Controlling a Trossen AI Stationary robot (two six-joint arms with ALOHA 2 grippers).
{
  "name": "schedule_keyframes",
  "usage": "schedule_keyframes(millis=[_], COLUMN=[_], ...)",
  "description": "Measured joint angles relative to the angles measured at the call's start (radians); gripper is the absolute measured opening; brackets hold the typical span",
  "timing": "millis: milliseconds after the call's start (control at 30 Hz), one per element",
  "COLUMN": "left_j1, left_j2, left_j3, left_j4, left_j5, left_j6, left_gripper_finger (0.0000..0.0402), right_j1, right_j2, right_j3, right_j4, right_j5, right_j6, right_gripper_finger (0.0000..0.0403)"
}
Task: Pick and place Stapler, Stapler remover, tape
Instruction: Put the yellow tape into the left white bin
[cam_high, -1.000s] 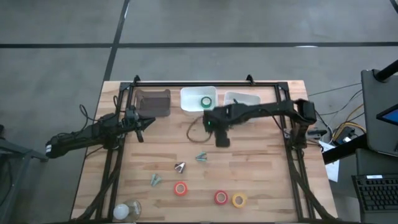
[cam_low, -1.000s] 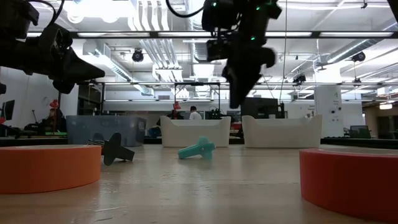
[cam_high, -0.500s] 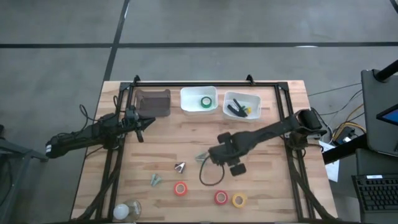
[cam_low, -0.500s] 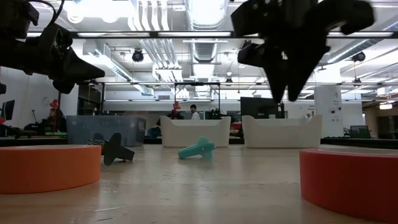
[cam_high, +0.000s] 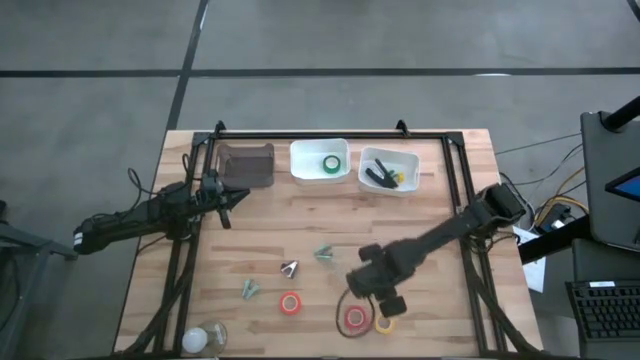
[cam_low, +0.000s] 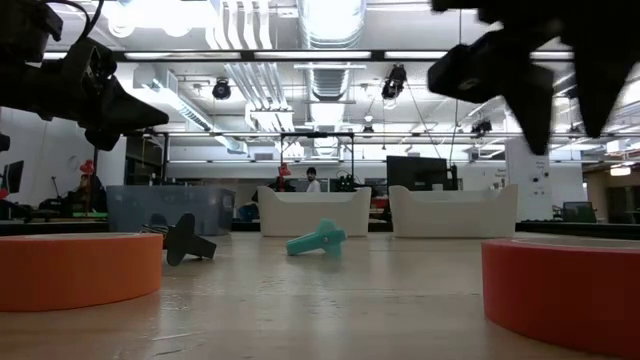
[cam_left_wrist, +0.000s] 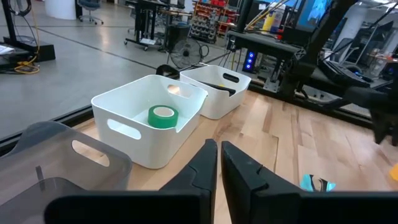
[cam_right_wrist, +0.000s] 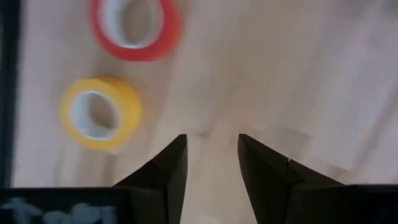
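wooden table (cam_high: 430, 215): open right gripper (cam_right_wrist: 211, 155) above yellow tape (cam_right_wrist: 99, 113)

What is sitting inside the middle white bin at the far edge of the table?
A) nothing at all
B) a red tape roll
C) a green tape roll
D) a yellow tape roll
C: the high view shows a green tape roll lying in the middle white bin, and the left wrist view shows the same green ring inside it; the red and yellow rolls lie out on the table.
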Motion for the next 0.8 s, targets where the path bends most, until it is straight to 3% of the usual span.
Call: schedule_keyframes(millis=[300,800], left_j1=[0.000,0.000], left_j2=[0.000,0.000], left_j3=[0.000,0.000], left_j4=[0.000,0.000], left_j5=[0.000,0.000], left_j6=[0.000,0.000], left_gripper_finger=[0.0024,0.0025], right_j1=[0.093,0.173], right_j2=[0.000,0.009], right_j3=[-0.060,-0.132], right_j4=[0.105,0.245], right_j5=[-0.004,-0.006], right_j6=[0.160,0.345], right_gripper_finger=[0.0123,0.0152])
